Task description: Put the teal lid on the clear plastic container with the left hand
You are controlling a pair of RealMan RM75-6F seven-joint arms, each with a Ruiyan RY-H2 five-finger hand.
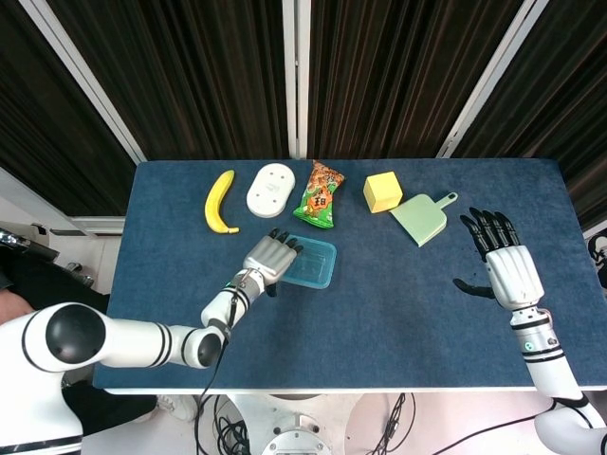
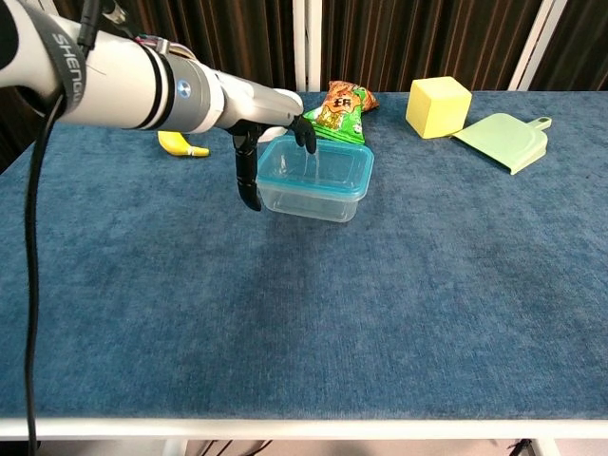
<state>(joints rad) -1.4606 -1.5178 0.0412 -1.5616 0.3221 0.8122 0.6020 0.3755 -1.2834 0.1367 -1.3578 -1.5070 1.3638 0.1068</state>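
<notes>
The clear plastic container stands mid-table with the teal lid lying on top of it. My left hand hovers at the container's left edge, fingers spread over the lid's far left corner, thumb hanging down beside the container wall; it holds nothing. My right hand hovers open at the table's right side, fingers spread, far from the container; the chest view does not show it.
Along the far edge lie a banana, a white oval object, a green snack bag, a yellow cube and a pale green dustpan. The blue table stretches toward the near edge.
</notes>
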